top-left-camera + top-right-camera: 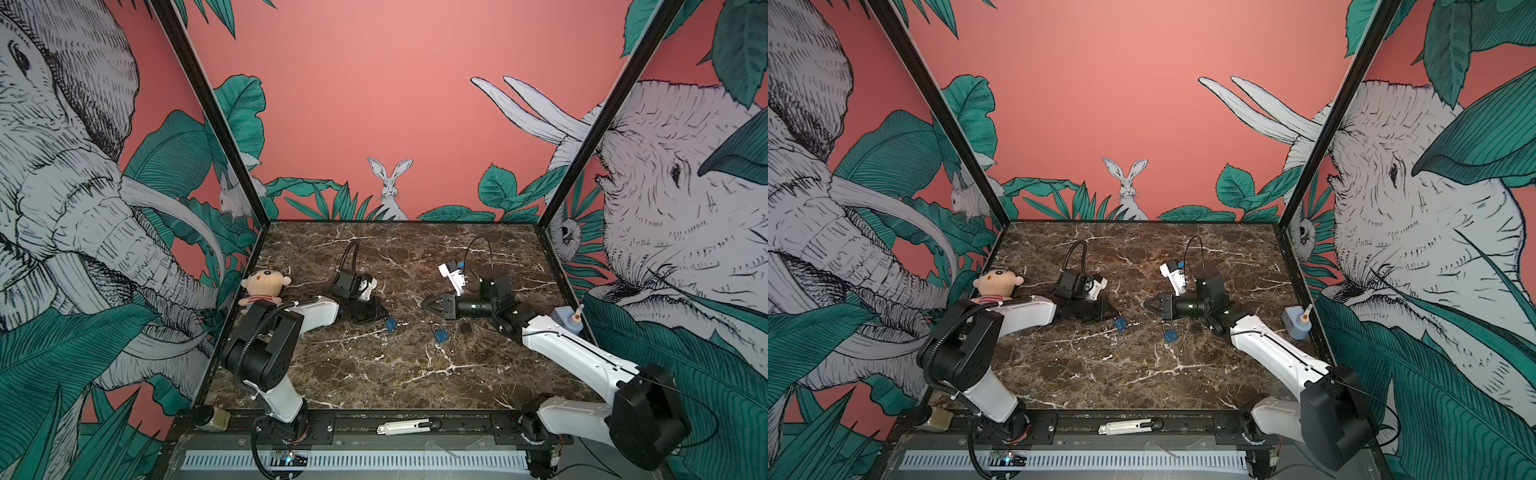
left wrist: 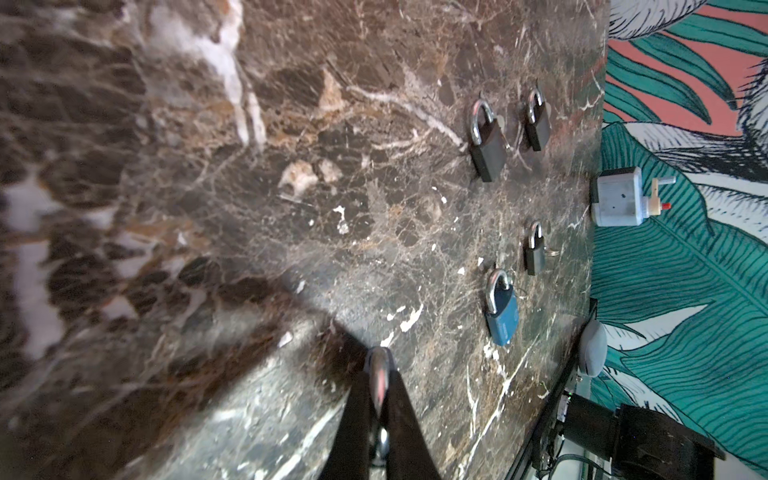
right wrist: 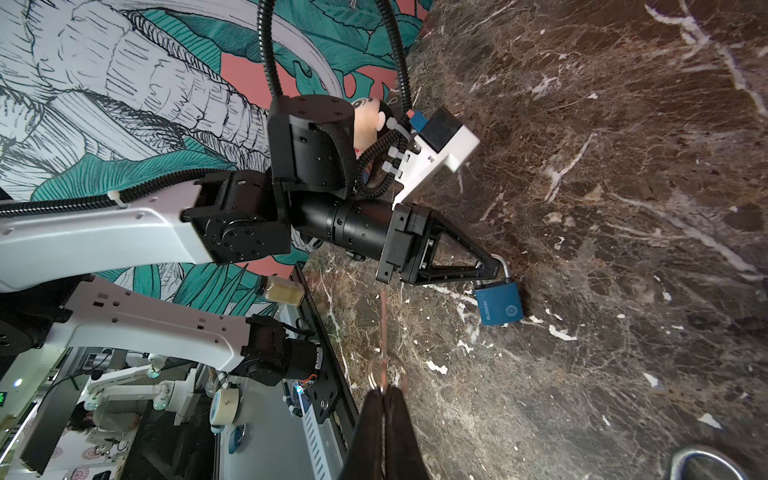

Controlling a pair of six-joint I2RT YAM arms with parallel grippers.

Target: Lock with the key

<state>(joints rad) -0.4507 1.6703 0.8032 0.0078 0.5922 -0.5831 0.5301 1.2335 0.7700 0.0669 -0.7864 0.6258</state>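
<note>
Working the lining-up step: pinching the blue padlock by its shackle in the left gripper, clamped tight on the steel loop, and letting the body hang low over the table, a little left of the middle (touching the marble or not, cannot tell). Gripping the key ring in the right gripper, pressed together on the ring, with what looks like the key sticking out ahead as a thin blur. Holding key and padlock apart, with bare marble between them. Leaving a second blue padlock and a black padlock lying flat near the right gripper, neither one gripped.

Judging the keyhole as not yet reached, and as hidden in every view, probably on the bottom face away from the shackle. Needing next, by that reading: turning that bottom face toward the right gripper or swinging the key round to it, matching the blade to the slot, pushing straight in, then twisting while bracing the shackle against the turn
</note>
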